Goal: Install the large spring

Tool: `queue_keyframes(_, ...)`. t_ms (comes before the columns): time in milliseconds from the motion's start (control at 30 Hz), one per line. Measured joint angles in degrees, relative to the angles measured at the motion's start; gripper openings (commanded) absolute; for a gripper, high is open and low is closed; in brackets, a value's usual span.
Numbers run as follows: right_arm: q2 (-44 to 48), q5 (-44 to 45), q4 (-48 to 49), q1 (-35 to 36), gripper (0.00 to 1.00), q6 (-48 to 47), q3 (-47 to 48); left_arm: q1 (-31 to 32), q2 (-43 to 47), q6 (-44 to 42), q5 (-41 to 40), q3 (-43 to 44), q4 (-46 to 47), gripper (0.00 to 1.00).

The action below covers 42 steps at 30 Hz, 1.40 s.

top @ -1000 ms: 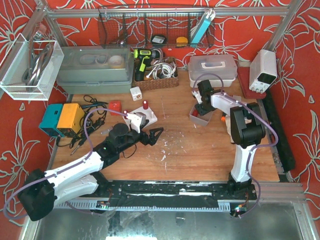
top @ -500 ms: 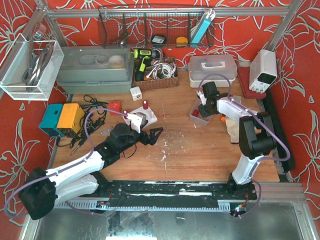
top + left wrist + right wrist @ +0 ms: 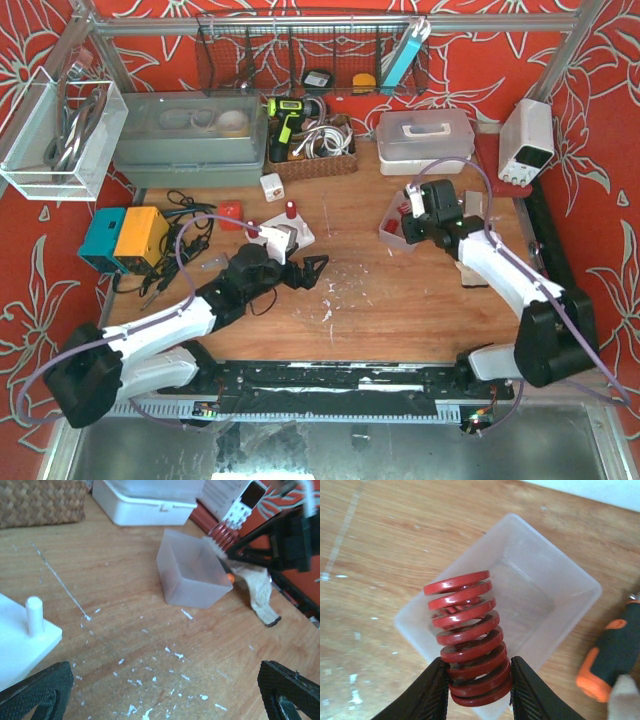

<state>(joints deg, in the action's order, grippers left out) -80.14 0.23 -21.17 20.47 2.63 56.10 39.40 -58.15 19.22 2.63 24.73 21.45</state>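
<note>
My right gripper (image 3: 476, 685) is shut on the lower coils of the large red spring (image 3: 467, 630) and holds it tilted well over just above a translucent plastic bin (image 3: 560, 587). In the left wrist view the spring (image 3: 223, 531) shows at the bin's far rim (image 3: 192, 575). The white base plate (image 3: 288, 235) with a bare white peg (image 3: 34, 614) lies left of centre; a small red piece (image 3: 291, 210) stands on its far peg. My left gripper (image 3: 305, 270) is open and empty, raised over the table beside the plate, its jaws spread wide in the left wrist view (image 3: 165, 695).
An orange-handled screwdriver (image 3: 615, 655) and a rag (image 3: 257, 587) lie right of the bin. A white lidded box (image 3: 425, 138), a wicker basket (image 3: 315, 145) and a power supply (image 3: 527, 140) stand at the back. A blue and orange box (image 3: 125, 238) with cables sits left.
The right arm swung its elbow out to the right and near side; its gripper rose from the bin with the spring. The left gripper shifted slightly right.
</note>
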Motion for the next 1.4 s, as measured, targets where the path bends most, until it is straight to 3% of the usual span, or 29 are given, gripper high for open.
queue_keyframes(167,7.6,-3.0,5.2,3.6,0.03,2.9,-5.5,0.0,-4.6,1.9,-0.1,0.8,-0.6,0.99)
queue_keyframes(433,17.3,-3.0,14.3,13.0,0.03,4.4,-13.0,-1.7,-6.3,10.8,6.0,4.7,0.7,0.69)
queue_keyframes(533,19.1,-3.1,17.6,16.1,0.03,4.5,-16.2,-2.3,-6.7,14.8,10.0,5.9,2.3,0.62)
queue_keyframes(600,19.6,-3.0,19.5,17.8,0.03,4.5,-18.1,-2.3,-7.2,16.9,12.3,7.4,2.7,0.62)
queue_keyframes(733,19.6,-2.8,22.1,20.8,0.02,4.4,-19.8,-2.3,-8.3,19.8,16.0,11.2,3.3,0.74)
queue_keyframes(867,19.6,-2.5,24.5,23.1,0.02,4.1,-19.9,-2.3,-10.2,20.4,18.3,15.9,2.6,0.77)
queue_keyframes(1067,19.9,-1.4,27.5,26.5,0.02,3.1,-20.6,-2.3,-12.9,20.8,20.2,18.3,0.9,0.7)
queue_keyframes(1267,20.2,-0.1,28.1,28.3,0.02,2.0,-21.0,-2.3,-16.6,22.0,22.4,18.7,-0.8,0.7)
queue_keyframes(1400,20.2,0.0,28.6,28.8,0.02,1.4,-21.0,-2.3,-18.1,23.1,23.6,19.0,-1.1,0.61)
